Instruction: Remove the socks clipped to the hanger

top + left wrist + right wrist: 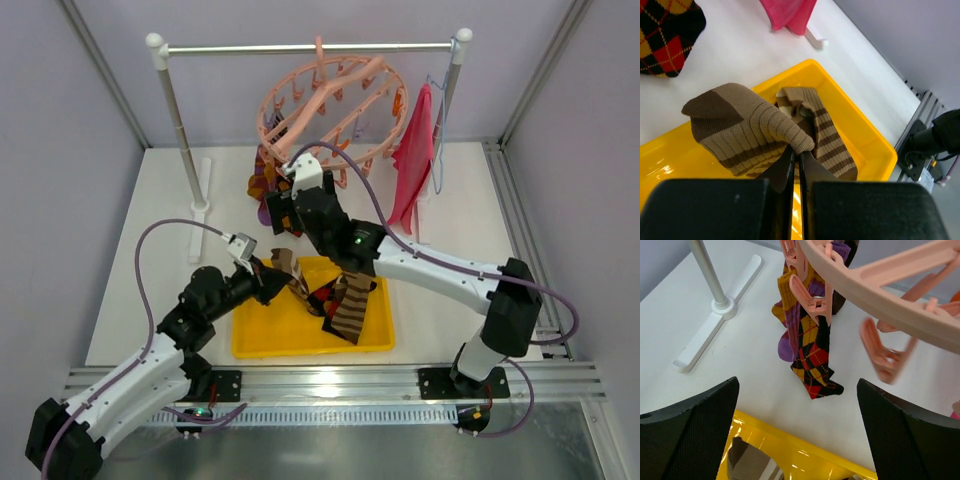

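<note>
Though unclear from above, the left tool (796,156) pinches a striped sock (742,127); the right tool (798,415) gapes wide.

Yellow tray (262,338) sits on white table (470,215), toward near edge. Drying rack at back: metal rail (300,47) on two white-capped posts, flat white foot (203,185) at left. Pink-red cloth (415,165) hangs at rail's right end. Aluminium frame rail (330,380) along table's near side.

White table (470,230) with yellow tray (275,325)
</note>
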Motion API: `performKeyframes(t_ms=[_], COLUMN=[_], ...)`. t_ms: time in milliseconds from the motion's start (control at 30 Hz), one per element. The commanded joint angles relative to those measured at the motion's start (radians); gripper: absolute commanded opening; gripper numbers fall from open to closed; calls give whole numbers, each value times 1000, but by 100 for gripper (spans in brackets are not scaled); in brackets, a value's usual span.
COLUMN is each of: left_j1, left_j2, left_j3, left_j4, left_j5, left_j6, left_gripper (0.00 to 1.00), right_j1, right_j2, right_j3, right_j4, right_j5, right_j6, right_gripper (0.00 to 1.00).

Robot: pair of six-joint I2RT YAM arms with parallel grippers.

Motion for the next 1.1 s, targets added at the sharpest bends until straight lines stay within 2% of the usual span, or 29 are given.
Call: performKeyframes(t_ms=[0,267,533,667,933,1000,1033,1067], left_j1=[-60,-271,-449,-499,-545,-551,-556,-559], left_j2=[33,190,444,561,745,790,803,813], left_j3=[39,98,221,266,321,351,362,371], left_j4=[25,18,38,65,170,159,151,144], left_j5=[16,-157,-351,-395,-454,-475,-487,-496], left_j6=[74,149,178,174,140,137,134,131], left_gripper=[0,0,0,0,0,10,23,53], right_j1=[5,-5,-163,-248,-311,-318,-326,-331], right_j2=[-126,-331,-568,-723,-829,-835,-840,-842], right_j3=[-121,-420,-704,-798,-876,-882,-885,-888], right_j4=[67,79,81,79,50,45,45,45], right_j5=[8,137,70,47,37,34,36,34], right_j6=[60,157,274,283,274,272,271,266], right_gripper=[100,99,100,100,100,100,100,100])
